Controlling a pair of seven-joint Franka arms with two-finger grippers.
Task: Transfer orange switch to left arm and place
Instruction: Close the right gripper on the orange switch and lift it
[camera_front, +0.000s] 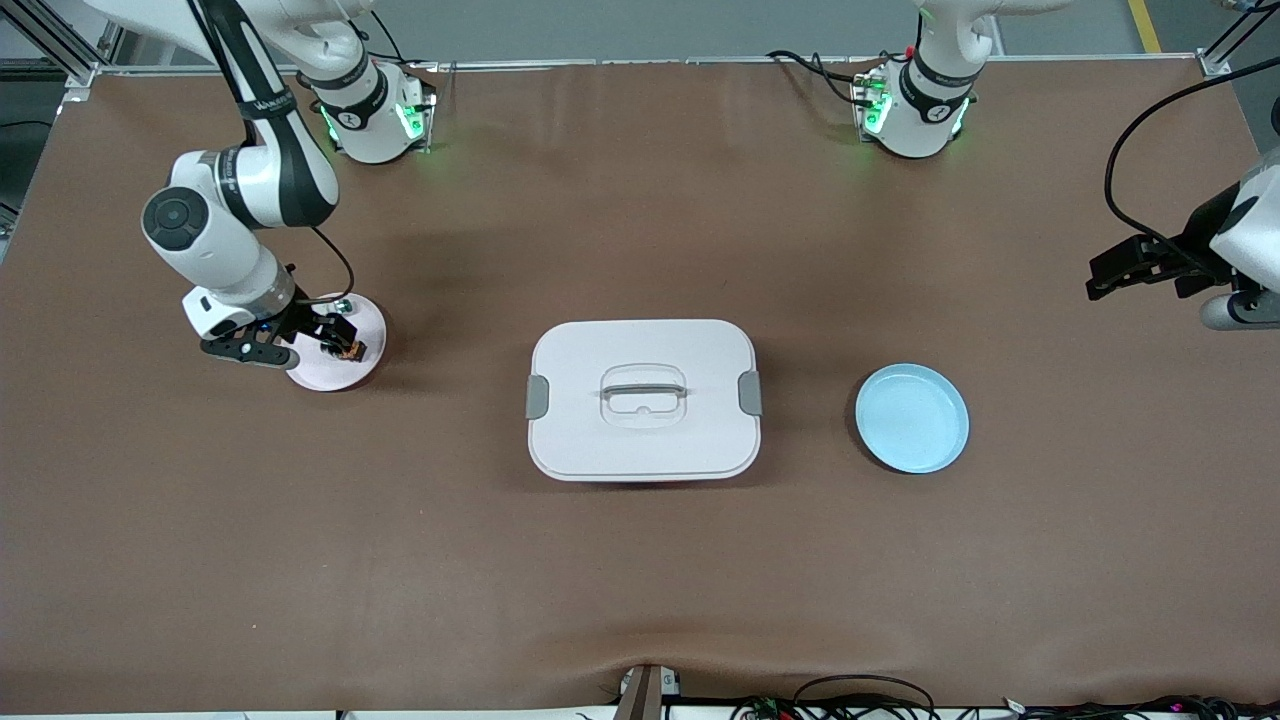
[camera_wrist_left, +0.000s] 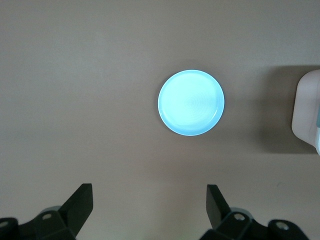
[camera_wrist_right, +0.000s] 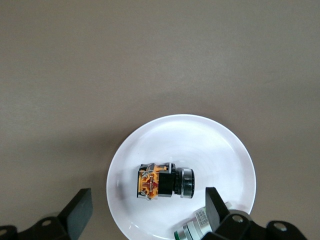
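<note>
My right pincer (camera_front: 300, 345) hung low over the pink plate (camera_front: 368, 318) at my right arm's end of the tabletop (camera_front: 640, 560), its fingers spread wide and grasping nothing. The orange switch (camera_wrist_right: 164, 181) lay on its side on that plate, directly under the pincer and between the lines of my two right fingertips (camera_wrist_right: 80, 210), touching neither. Its orange part pointed one way and its black round end the other. Just beside it on the same plate, close to one fingertip, lay the small silver-and-green part (camera_wrist_right: 192, 227), partly hidden by that finger.

My left pincer (camera_front: 1135, 268) waited in the air over bare tabletop at my left arm's end, released as well, with its fingers (camera_wrist_left: 80, 202) standing well apart and nothing between them. From its wrist I looked down on the blue plate (camera_wrist_left: 191, 102), which sat ahead of the pincer with nothing on it. In the front view that plate lay nearer the camera than the spot under my left pincer.

The box (camera_front: 643, 398) stood in the middle of the tabletop, between the pink plate and the blue plate and well apart from both pincers. Its lid was on, the grey clips (camera_front: 538, 397) sat at its two ends, and the recessed handle (camera_front: 642, 392) was in the middle of the lid. One end of the box showed at the edge of my left wrist view.
</note>
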